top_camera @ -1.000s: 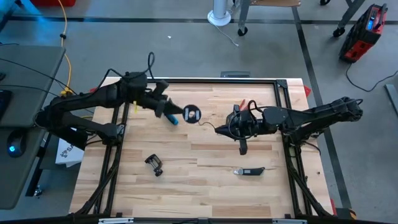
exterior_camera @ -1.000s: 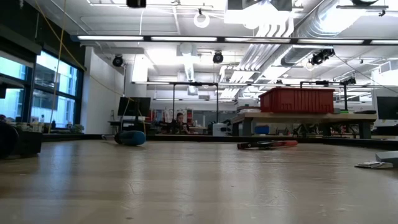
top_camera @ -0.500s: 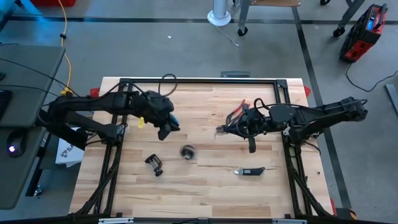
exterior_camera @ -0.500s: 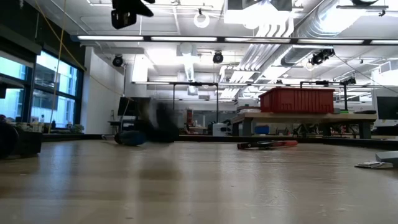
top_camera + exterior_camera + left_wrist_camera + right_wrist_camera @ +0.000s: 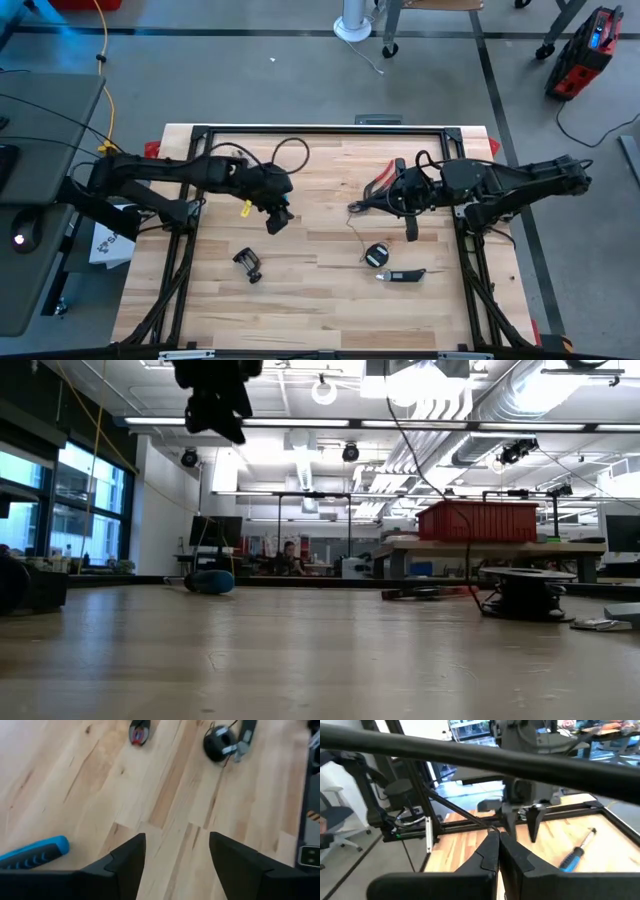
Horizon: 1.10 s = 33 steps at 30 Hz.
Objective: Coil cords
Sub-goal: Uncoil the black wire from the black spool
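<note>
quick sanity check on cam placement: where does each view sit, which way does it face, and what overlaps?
High: overhead, straight down on the table; both arms show.
Low: at tabletop height, level into the room; left gripper hangs at top.
Left wrist: looks down past open left gripper at the boards.
Right wrist: looks across past shut right gripper toward the left arm.
Shared: the reel shows in high, low and left wrist.

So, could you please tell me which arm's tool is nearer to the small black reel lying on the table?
The right. The right tool is just up and to the right of the reel in the high view; the left tool is well off to its left.
</note>
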{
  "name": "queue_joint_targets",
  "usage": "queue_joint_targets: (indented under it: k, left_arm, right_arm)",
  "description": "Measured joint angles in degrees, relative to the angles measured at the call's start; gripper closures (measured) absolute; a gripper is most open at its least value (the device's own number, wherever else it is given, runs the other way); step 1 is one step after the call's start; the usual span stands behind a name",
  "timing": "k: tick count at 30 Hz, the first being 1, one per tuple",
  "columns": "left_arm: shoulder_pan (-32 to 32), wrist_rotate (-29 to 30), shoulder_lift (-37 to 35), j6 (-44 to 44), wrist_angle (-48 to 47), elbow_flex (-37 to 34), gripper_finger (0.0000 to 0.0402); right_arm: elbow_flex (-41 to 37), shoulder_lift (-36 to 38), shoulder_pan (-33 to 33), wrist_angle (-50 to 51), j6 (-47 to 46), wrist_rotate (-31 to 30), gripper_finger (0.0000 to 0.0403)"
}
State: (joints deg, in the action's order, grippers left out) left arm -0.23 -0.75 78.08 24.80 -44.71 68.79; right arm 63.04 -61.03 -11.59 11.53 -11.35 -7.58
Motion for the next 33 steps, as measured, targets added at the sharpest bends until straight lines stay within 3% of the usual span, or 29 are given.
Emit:
queue_joint_targets:
  k: [3,9,13,23,27,33]
  left_arm:
    - [0.0,-0.1,2.5,-0.7,2.5,-0.2,0.0185]
    - [-0.6,-1.8,6.5,0.6,20.3,-2.6,0.0185]
    - [-1.5,-2.0,9.4,0.6,22.8,-3.4,0.0185]
    - [-3.0,-0.2,11.6,0.6,30.3,-3.2,0.0185]
    - [-4.4,0.2,17.0,-0.8,30.8,-3.3,0.0185]
    - [-7.4,-3.3,27.7,2.4,44.8,-3.3,0.0185]
  right_arm:
    - [2.3,-0.1,0.1,0.8,0.0,-0.9,0.0403]
    - [11.2,-2.5,0.1,0.6,4.2,-0.9,0.0403]
    - [21.7,-6.2,0.3,1.1,9.7,-1.0,0.0403]
    - [49.4,-19.8,1.4,17.0,19.0,-1.1,0.0403]
    - [57.2,-23.0,1.6,23.3,20.8,-1.1,0.0403]
    - [63.9,-24.5,1.6,28.9,20.7,-2.5,0.0403]
